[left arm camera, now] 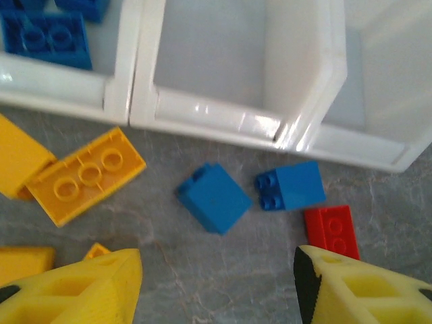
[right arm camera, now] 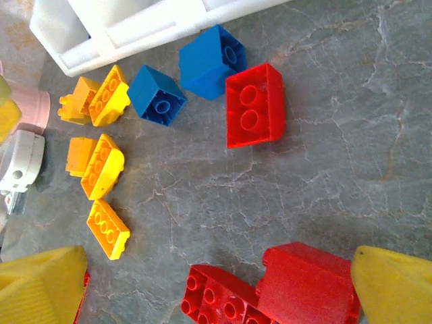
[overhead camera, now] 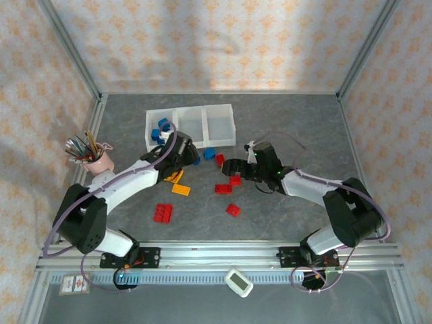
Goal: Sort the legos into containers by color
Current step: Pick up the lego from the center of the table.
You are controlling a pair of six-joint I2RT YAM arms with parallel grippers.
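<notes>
Bare bench right of tray: open passage. Ahead of left fingers the tray wall blocks; two blue bricks lie just before it. At far left, pink cup stands.

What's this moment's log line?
left gripper: open, near loose blue legos | right gripper: open, over red legos | left container: blue legos inside
</notes>
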